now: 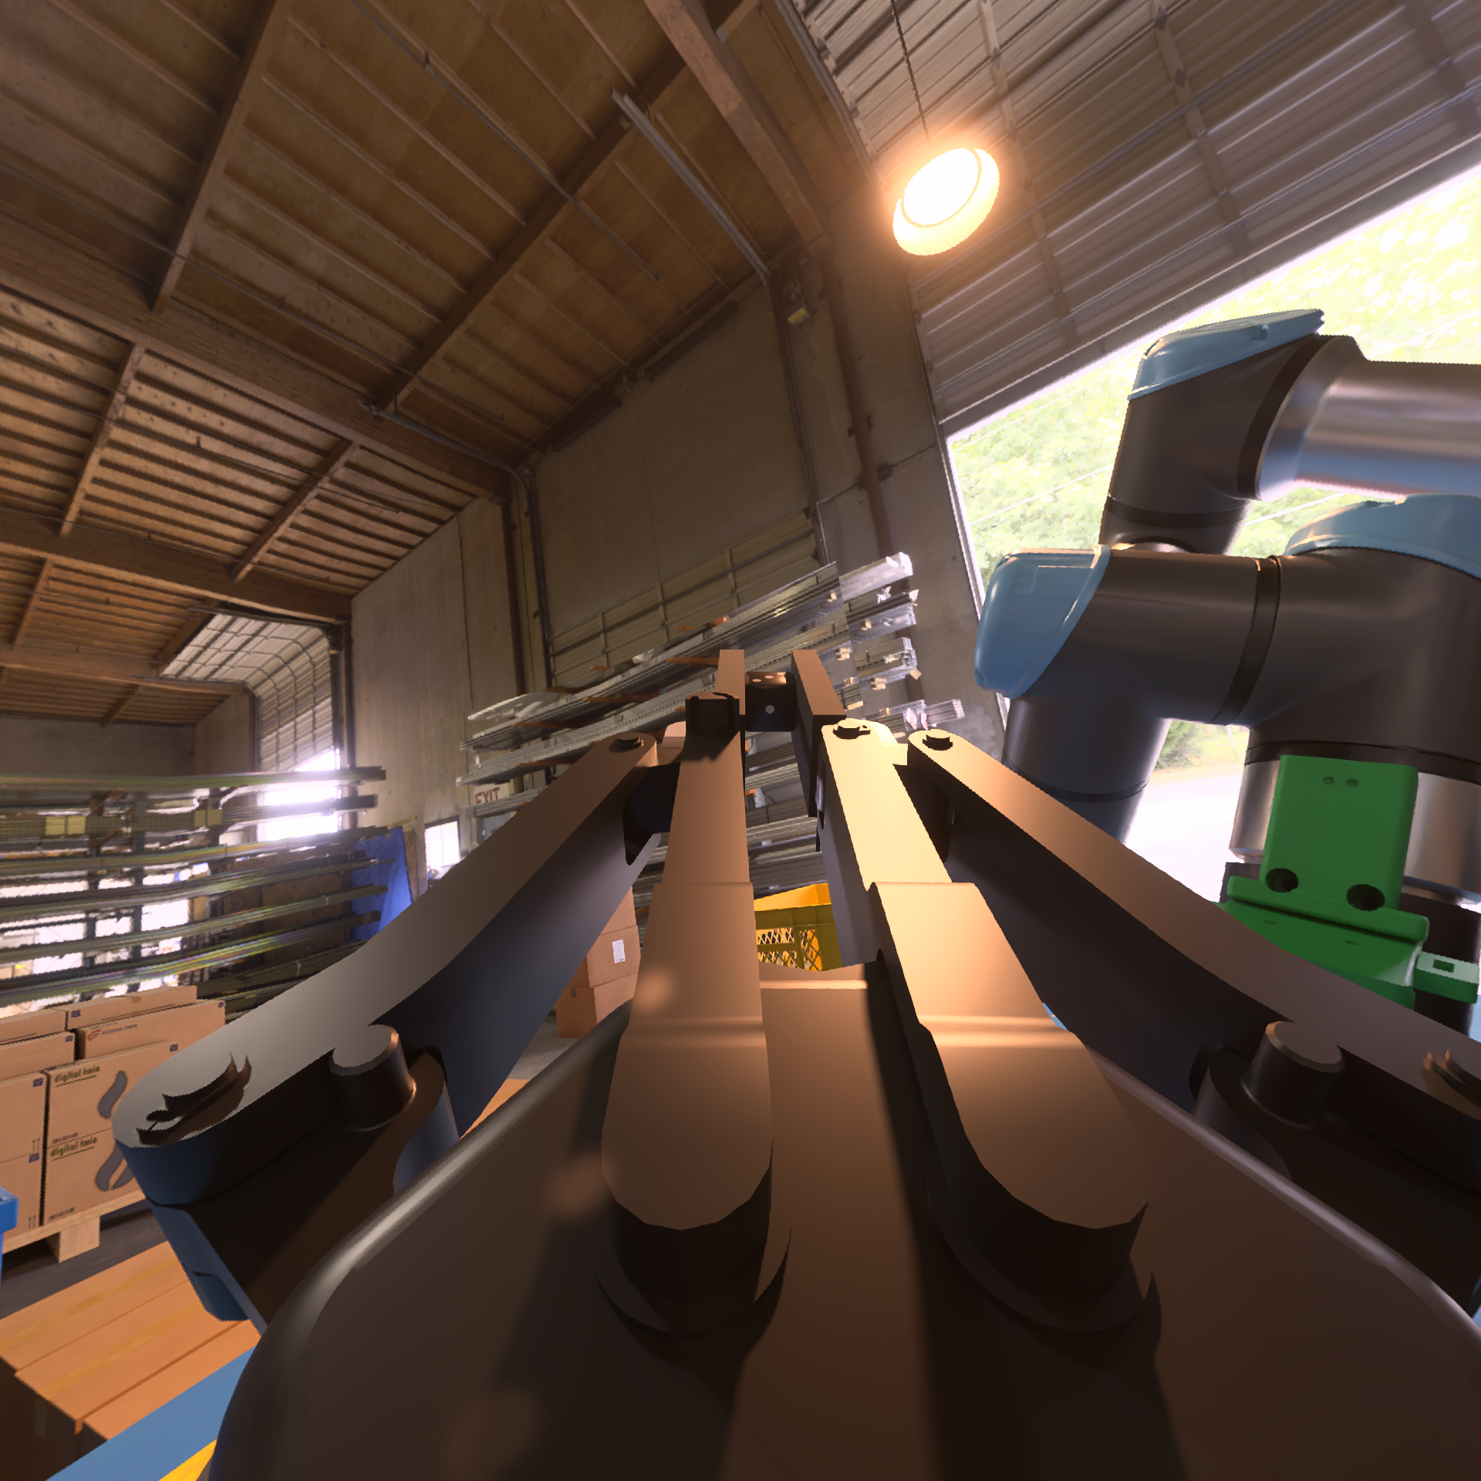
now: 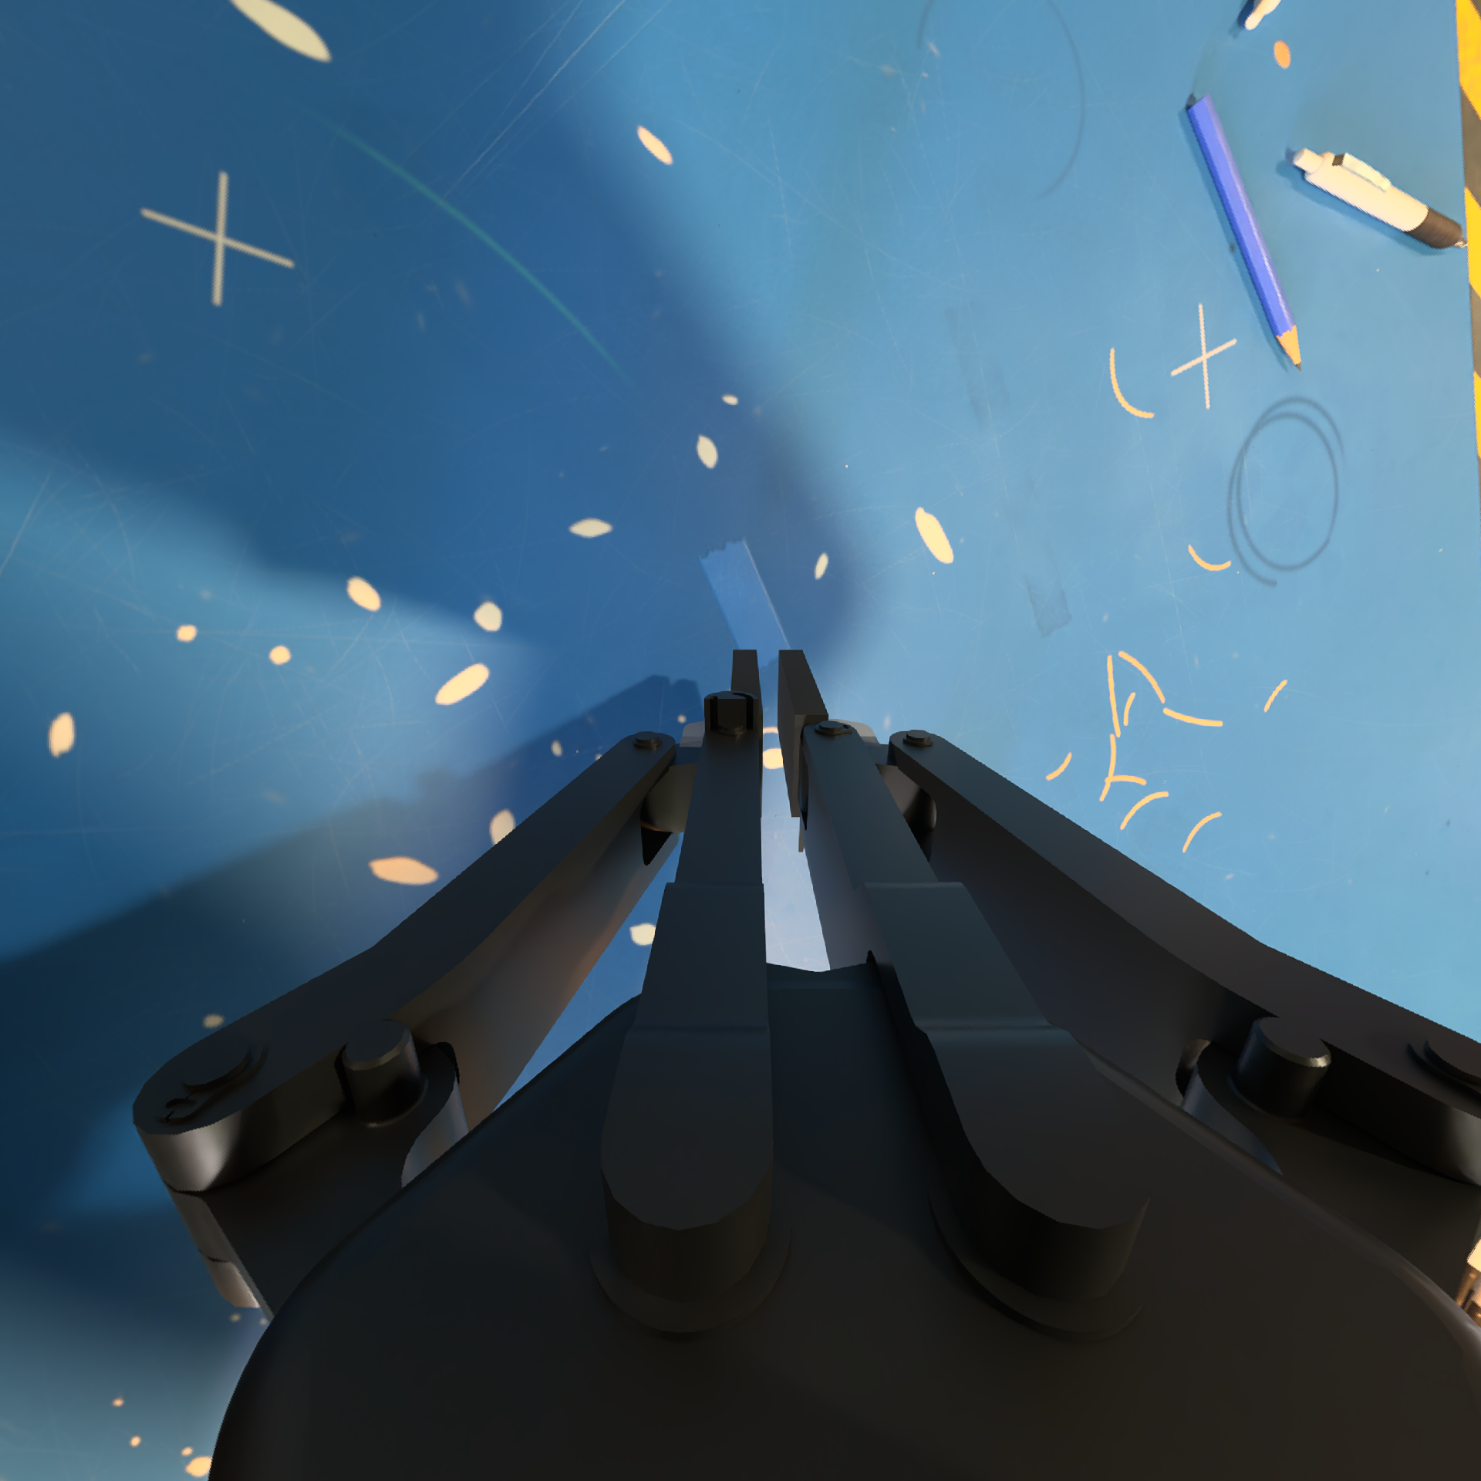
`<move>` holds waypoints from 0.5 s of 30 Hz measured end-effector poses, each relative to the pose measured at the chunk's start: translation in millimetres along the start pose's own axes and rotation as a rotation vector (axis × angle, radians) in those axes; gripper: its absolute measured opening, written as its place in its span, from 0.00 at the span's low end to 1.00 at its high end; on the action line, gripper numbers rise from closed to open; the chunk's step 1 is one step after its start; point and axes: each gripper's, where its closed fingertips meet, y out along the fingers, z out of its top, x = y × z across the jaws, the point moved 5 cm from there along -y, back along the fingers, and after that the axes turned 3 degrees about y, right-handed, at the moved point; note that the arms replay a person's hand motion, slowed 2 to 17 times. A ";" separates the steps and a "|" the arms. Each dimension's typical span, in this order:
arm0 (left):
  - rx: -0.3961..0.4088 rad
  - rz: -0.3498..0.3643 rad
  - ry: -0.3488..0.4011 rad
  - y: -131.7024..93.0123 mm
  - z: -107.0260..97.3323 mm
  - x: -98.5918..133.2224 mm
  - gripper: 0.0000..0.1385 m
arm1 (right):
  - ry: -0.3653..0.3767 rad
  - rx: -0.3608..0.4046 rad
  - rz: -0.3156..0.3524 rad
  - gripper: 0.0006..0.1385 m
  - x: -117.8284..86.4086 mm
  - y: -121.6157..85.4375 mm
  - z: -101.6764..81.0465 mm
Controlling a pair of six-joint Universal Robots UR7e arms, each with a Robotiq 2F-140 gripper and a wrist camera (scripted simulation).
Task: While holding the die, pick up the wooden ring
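In the left wrist view my left gripper (image 1: 768, 691) points up and away from the table, shut on a small dark die (image 1: 769, 707) with pale pips, held between the fingertips. In the right wrist view my right gripper (image 2: 769, 671) looks down on the blue table (image 2: 922, 320). Its jaws stand almost together with only a thin gap, and nothing shows between them. The wooden ring is in neither view.
A blue pencil (image 2: 1242, 232) and a white pen (image 2: 1370, 196) lie at the table's far right, by a yellow-and-black striped edge (image 2: 1473, 264). The other arm (image 1: 1202, 625) with a green mount (image 1: 1330, 873) stands close on the right of the left wrist view. Metal racks, cardboard boxes (image 1: 80, 1122) and a yellow crate (image 1: 789, 926) lie beyond.
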 end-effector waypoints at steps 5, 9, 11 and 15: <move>0.003 0.001 0.002 -0.6 1.6 0.1 0.11 | -0.051 0.010 0.014 0.04 0.7 -5.3 -5.8; 0.006 0.001 0.004 -1.1 2.7 0.0 0.11 | -0.087 0.026 0.026 0.04 1.5 -9.8 -10.4; 0.008 0.001 0.004 -1.3 3.2 -0.1 0.11 | -0.099 0.032 0.031 0.03 2.2 -12.1 -13.1; 0.009 0.002 0.004 -1.7 3.7 -0.2 0.11 | -0.127 0.024 0.053 0.03 3.1 -16.8 -21.5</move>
